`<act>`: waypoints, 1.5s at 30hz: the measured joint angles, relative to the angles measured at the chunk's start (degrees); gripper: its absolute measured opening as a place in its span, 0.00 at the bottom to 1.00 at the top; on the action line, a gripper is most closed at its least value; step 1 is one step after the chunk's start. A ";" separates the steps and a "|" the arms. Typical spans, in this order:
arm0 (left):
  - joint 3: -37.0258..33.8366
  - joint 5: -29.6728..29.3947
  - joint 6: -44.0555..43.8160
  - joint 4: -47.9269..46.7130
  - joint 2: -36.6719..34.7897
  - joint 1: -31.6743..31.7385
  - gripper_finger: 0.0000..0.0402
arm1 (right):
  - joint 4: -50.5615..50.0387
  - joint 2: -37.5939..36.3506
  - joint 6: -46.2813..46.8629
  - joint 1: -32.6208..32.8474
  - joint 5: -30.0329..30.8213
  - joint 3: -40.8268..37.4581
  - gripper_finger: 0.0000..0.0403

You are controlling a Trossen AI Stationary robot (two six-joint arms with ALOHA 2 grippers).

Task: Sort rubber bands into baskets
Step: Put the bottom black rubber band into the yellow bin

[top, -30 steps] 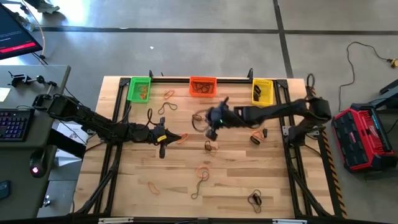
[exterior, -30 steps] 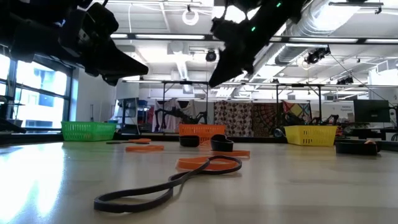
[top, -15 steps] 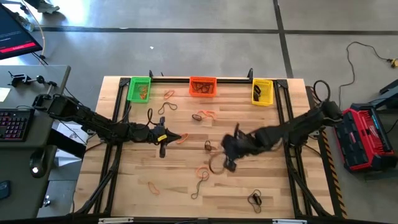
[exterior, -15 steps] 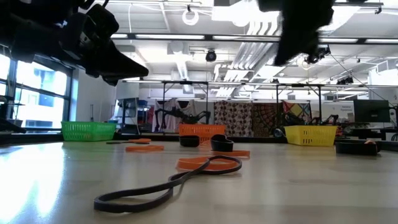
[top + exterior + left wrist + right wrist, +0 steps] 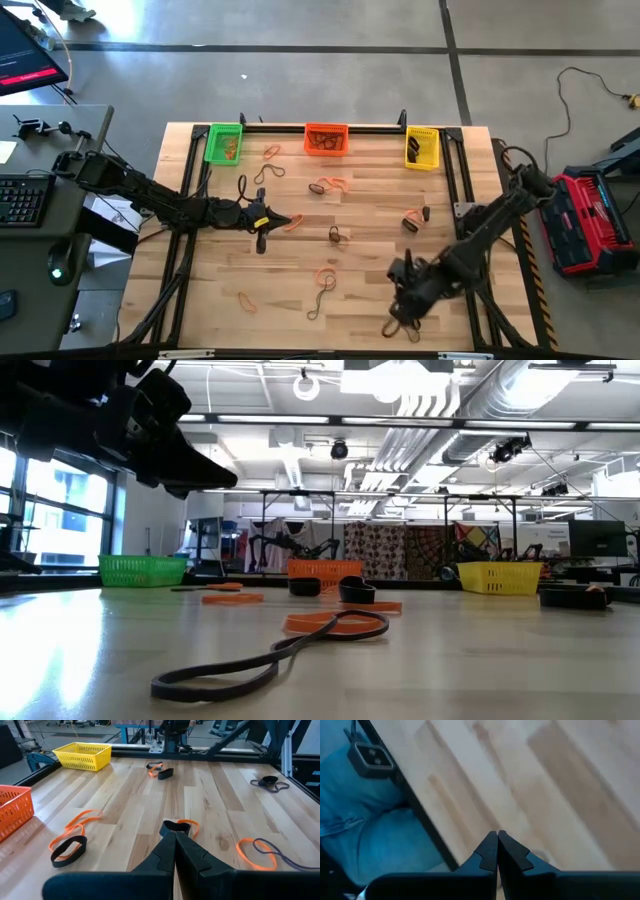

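Note:
Three baskets stand along the table's far edge: green (image 5: pixel 224 143), orange (image 5: pixel 326 138) and yellow (image 5: pixel 422 147). Several rubber bands lie loose on the wood, among them an orange and black pair (image 5: pixel 178 825), an orange and dark pair (image 5: pixel 325 278) and a black one (image 5: pixel 410 322). My left gripper (image 5: pixel 272 222) is shut and empty at the table's left middle, pointing right, just short of the pair (image 5: pixel 335 235). My right gripper (image 5: pixel 402 308) is shut and empty above the near right part, close to the black band, pointing steeply down.
Black frame rails (image 5: pixel 455 190) run along the table's sides and far edge. The near edge with a black bracket (image 5: pixel 370 757) shows under my right gripper. A desk with a keyboard (image 5: pixel 22 200) stands to the left, and a red case (image 5: pixel 585 220) is on the floor to the right.
My right gripper has swung from the table's middle, near the orange basket, toward the near right corner. It turned about and tipped further down as it went, and it left the low view. It stayed shut. No band has moved.

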 joint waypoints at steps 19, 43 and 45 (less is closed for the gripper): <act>-0.01 -0.04 0.54 -1.07 0.00 0.00 0.00 | -0.97 9.23 16.31 6.10 -11.80 0.02 0.30; 0.00 -0.07 0.56 -1.20 0.00 0.00 0.00 | -1.35 16.52 8.25 6.01 -13.10 0.02 0.10; -0.01 -0.07 0.56 -1.21 0.00 0.00 0.00 | -2.97 16.52 7.36 6.01 -13.10 0.02 0.03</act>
